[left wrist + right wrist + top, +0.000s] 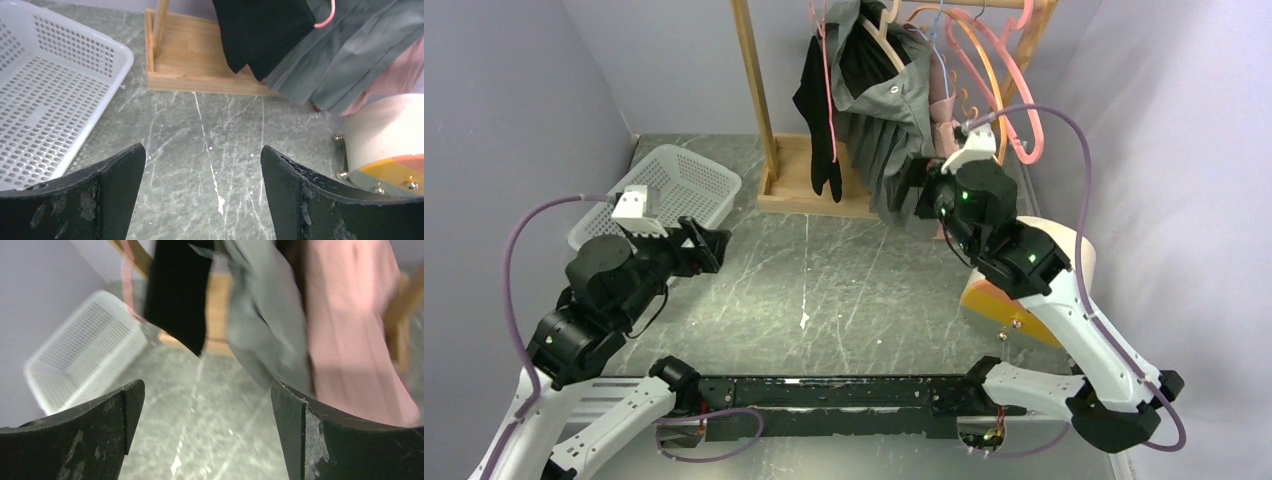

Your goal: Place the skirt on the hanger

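A grey pleated skirt (pixel 886 150) hangs from the wooden rack (pixel 757 100) among pink and orange hangers (pixel 1014 90), beside a black garment (pixel 816 110) and a pink one (pixel 944 105). It also shows in the left wrist view (pixel 345 55) and, blurred, in the right wrist view (pixel 265 315). My right gripper (pixel 921 195) is open and empty, close to the skirt's lower hem. My left gripper (pixel 716 245) is open and empty above the table, near the white basket (pixel 674 190).
The rack's wooden base (pixel 200 65) stands at the back middle. A white and orange round object (pixel 1024 290) sits under my right arm and shows in the left wrist view (pixel 385 140). Purple walls close in both sides.
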Controlling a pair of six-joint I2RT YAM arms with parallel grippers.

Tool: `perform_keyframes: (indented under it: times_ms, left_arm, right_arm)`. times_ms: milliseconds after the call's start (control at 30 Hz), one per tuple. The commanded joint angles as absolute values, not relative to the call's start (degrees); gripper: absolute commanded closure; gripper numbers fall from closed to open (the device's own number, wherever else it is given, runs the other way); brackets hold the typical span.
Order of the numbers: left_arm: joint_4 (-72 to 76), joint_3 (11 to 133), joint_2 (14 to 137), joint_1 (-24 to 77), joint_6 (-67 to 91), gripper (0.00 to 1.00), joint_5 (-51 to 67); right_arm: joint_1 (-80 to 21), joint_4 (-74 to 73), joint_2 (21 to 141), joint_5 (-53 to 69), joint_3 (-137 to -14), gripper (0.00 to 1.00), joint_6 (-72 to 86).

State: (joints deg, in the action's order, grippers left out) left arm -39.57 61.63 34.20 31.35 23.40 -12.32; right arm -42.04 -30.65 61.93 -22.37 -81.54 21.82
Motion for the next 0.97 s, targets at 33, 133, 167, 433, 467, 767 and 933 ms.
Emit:
perform_keyframes:
  times_ms: [33, 133, 167, 433, 467, 767, 933]
  left_arm:
    - [-43.09, 65.23, 31.22, 31.61, 23.34, 0.11, -17.16]
    - [-44.21, 67.06, 30.23, 31.64, 22.85, 0.11, -17.81]
    - [-44.74, 67.81, 30.09, 31.64, 22.77, 0.11, -18.49]
    - [-49.14, 75.16, 29.41, 31.60, 21.68, 0.09, -21.02]
    - [-49.87, 76.28, 29.29, 31.64, 21.63, 0.09, -20.82]
    - [-53.67, 83.80, 28.27, 31.62, 17.92, 0.06, -20.62]
    - [-54.27, 83.02, 27.54, 31.63, 18.76, 0.04, -20.66]
  right_arm:
    - [-41.79, -51.78, 54.95, -31.23, -76.16, 0.00, 33.00]
    - [-41.79, -56.87, 50.42, -34.60, -75.31, 0.00, 36.84]
    - [-41.75, -58.18, 49.02, -36.00, -75.23, 0.00, 37.32]
    - [-41.75, -62.69, 42.54, -43.89, -81.21, 0.00, 34.02]
    - [-41.75, -62.03, 41.84, -44.31, -82.01, 0.00, 32.98]
    - [-41.62, -54.83, 39.71, -42.14, -84.56, 0.00, 26.53]
    - [-41.57, -52.23, 38.93, -40.85, -82.71, 0.00, 25.99]
